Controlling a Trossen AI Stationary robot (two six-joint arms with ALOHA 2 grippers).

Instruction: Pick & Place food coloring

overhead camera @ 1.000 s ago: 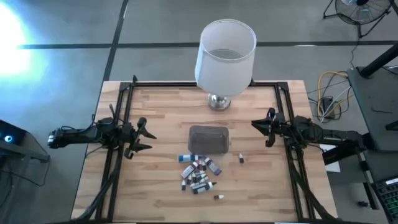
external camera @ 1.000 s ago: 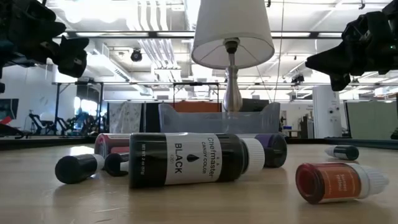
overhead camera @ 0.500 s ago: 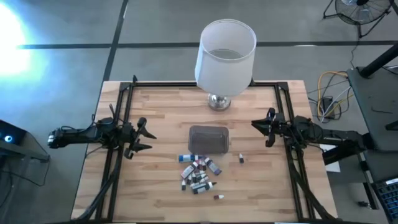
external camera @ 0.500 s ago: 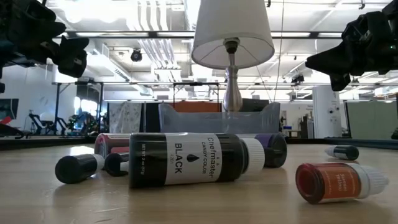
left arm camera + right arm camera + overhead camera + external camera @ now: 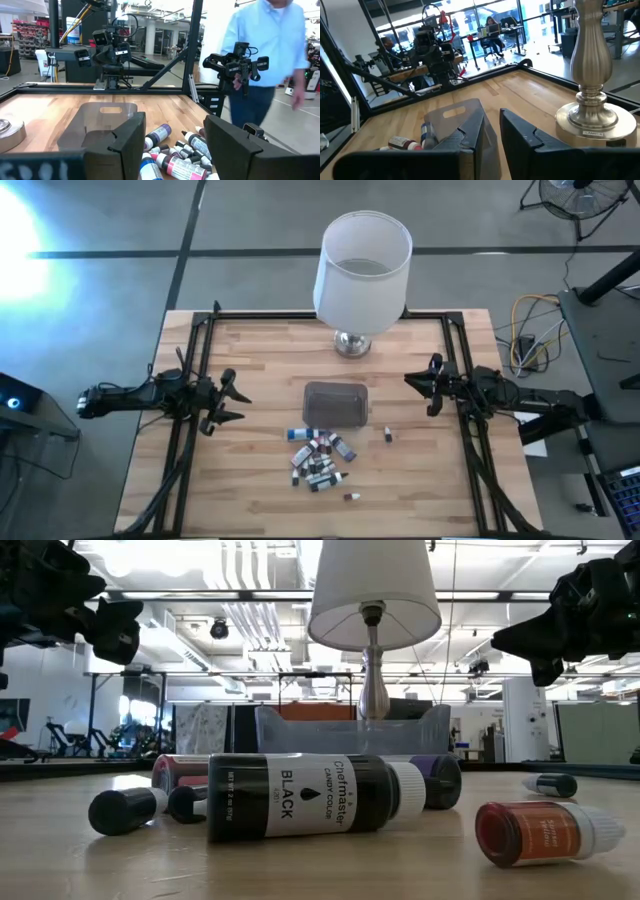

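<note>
Several tiny food coloring bottles [image 5: 320, 458] lie on their sides in a heap on the wooden table, just near of a greyish translucent tub [image 5: 335, 402]. One stray bottle [image 5: 387, 435] lies right of the heap and another [image 5: 351, 497] nearer the front edge. In the low view a black-labelled bottle [image 5: 310, 797] and a red one [image 5: 545, 833] lie closest. My left gripper [image 5: 238, 400] hovers open at the table's left side, pointing level toward the tub [image 5: 107, 122]. My right gripper [image 5: 410, 380] hovers slightly open at the right side, also level, well clear of the bottles [image 5: 407, 144].
A lamp with a white shade [image 5: 362, 270] stands on a metal foot [image 5: 590, 117] at the far middle of the table. Black frame rails [image 5: 195, 360] run along the table's left, right and far edges. A person in a light-blue shirt [image 5: 265, 45] stands beyond the right side.
</note>
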